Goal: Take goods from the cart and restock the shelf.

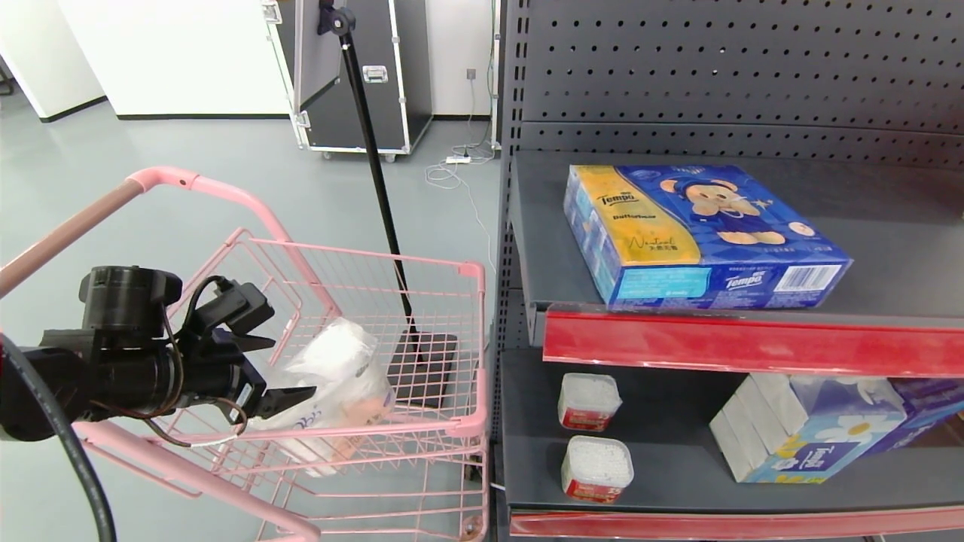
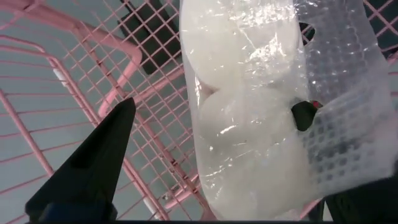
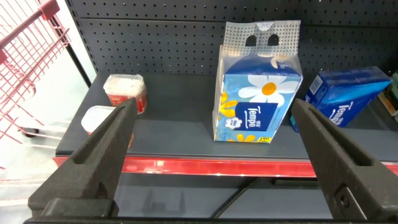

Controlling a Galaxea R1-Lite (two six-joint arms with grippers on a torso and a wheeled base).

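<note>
The left pincer (image 1: 294, 367) sat at the lower left of the head view, inside the pink cart (image 1: 468, 340). Its fingers were spread wide on either side of a clear plastic pack of white rolls (image 1: 340, 367), which lay in the cart's basket. In the left wrist view the pack (image 2: 249, 124) filled the gap between the two dark fingers (image 2: 93, 168). Whether either finger touched the plastic could not be told.

The shelf (image 1: 889, 248) took up the right half of the head view. A flat blue tissue box (image 1: 700, 233) lay on its upper board, centre right, behind a red edge strip. On the lower board, lower centre, two small white-topped tubs (image 1: 589, 401) stood one behind the other. A blue and white tissue pack (image 1: 806, 429) lay well apart from them at the lower right.

The right pincer (image 3: 212, 106) was wide open with nothing in it, facing that lower board. Beyond it the tissue pack (image 3: 258, 99) stood upright, with a tub (image 3: 126, 92) to one side and a blue box (image 3: 348, 93) to the other.
</note>
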